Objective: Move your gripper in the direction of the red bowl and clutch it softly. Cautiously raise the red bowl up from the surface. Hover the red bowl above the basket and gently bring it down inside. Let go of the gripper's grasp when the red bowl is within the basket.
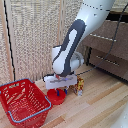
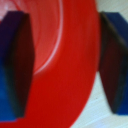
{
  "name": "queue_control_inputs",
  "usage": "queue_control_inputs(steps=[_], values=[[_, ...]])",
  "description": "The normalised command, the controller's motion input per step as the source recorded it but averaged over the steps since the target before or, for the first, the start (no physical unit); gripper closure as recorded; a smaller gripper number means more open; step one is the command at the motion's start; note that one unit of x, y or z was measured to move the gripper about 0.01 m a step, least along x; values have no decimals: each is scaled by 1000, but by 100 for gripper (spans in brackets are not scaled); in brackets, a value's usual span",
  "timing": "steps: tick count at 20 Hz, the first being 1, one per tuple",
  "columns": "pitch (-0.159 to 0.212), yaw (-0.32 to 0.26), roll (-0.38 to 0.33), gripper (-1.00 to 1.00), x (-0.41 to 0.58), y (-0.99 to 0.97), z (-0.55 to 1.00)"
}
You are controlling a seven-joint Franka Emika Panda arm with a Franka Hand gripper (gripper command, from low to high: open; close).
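A: Status?

B: Grasp step. Gripper [image 1: 60, 91] is down on the bowl [image 1: 57, 97], which sits on the wooden table [image 1: 100, 105], just beside the basket [image 1: 22, 102] on the exterior view's right. Not lifted by the look of it.

A: Fingers?

B: Apart, straddling the bowl wall. Wrist view shows one finger [image 2: 15, 70] over the bowl's inside, the other [image 2: 114, 60] outside the rim, with the red wall [image 2: 75, 65] between them. Wrist frame is blurry and very close, so I can't say whether the pads are touching plastic yet; I'd guess not clamped.

A: Anything else near it?

B: A small yellowish item [image 1: 79, 86] to the right of the bowl, close to the gripper body. Too small to identify. Could get nudged on the way up.

A: Next move?

B: My read: close gently on the rim until it holds, no more, since a thin glossy wall may slip or flex. Then straight up, clear of the table and that item. After that, translate toward the exterior view's left, high enough to pass the basket's blue-grey rim [image 1: 35, 114], centre over the opening, lower, release.

A: Risk?

B: One-sided rim pinch. Bowl may tilt or swing once off the table. Lift slowly.
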Motion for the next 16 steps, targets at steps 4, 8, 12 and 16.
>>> queue_control_inputs(steps=[4, 8, 12, 16], values=[[0, 0, 0, 100, 0, -4, -8], [0, -5, 0, 100, 0, -41, 0], [0, 0, 25, 100, 92, -208, 258], [3, 2, 85, 100, 184, -234, 686]])
